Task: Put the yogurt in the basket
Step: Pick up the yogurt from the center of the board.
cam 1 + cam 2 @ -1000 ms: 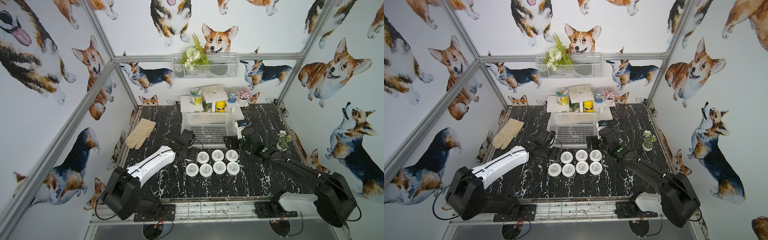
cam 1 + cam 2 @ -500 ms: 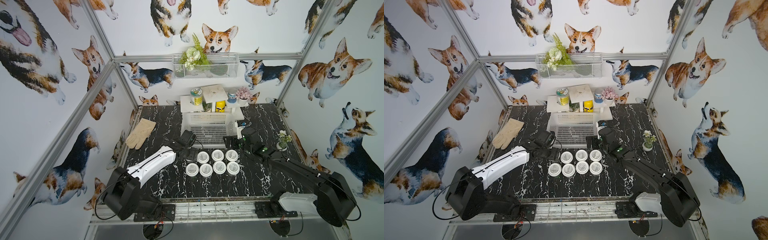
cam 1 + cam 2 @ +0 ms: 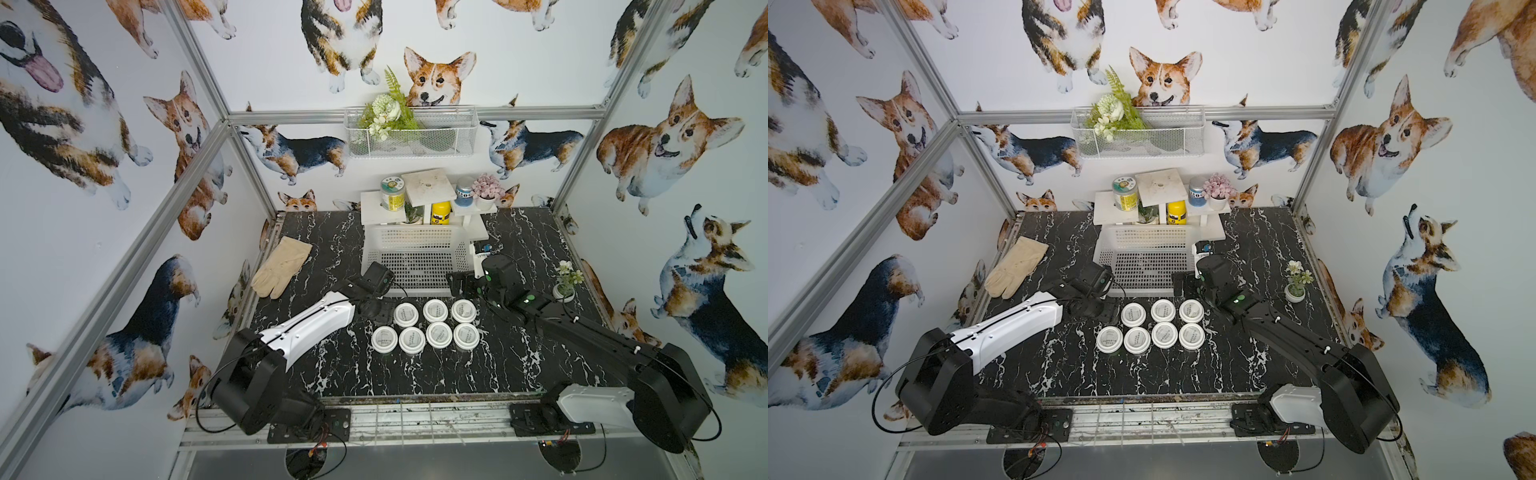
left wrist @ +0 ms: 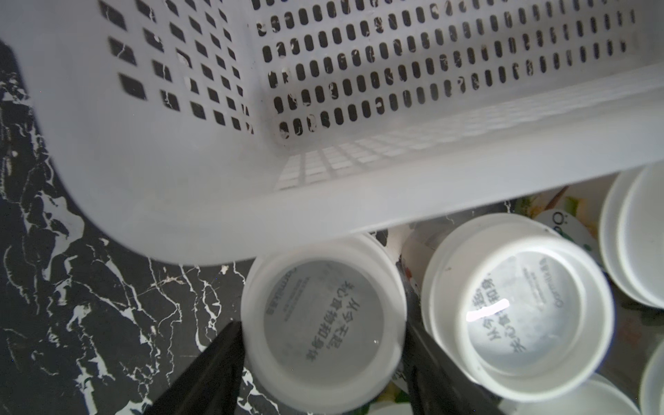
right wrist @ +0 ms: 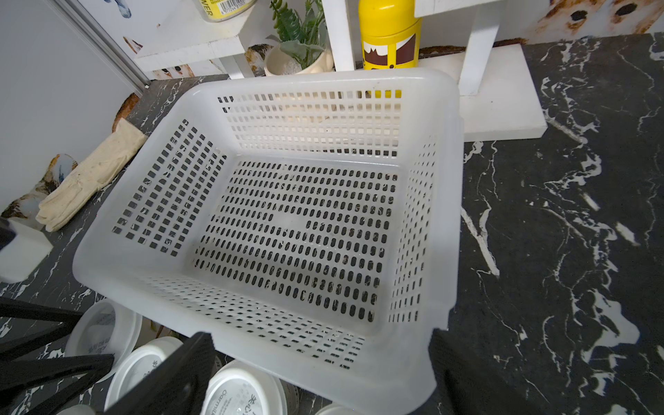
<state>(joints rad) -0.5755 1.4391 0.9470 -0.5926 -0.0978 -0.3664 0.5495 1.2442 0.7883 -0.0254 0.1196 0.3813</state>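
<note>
Yogurt cups (image 3: 439, 334), small and round with flat white lids and grey print, stand in two tight rows on the black marble table (image 3: 415, 374), at six o'clock of the white holed basket (image 3: 415, 237). Seven show in both top views. An eighth cup (image 4: 323, 287), at the back row's nine o'clock end, is covered there by the left gripper (image 4: 321, 325), whose fingers are closing on its two sides. The right gripper (image 5: 318, 336) gapes wide at the basket's five o'clock corner. Cup sides are mostly hidden, and the lid print is too blurred to read in the top views.
</note>
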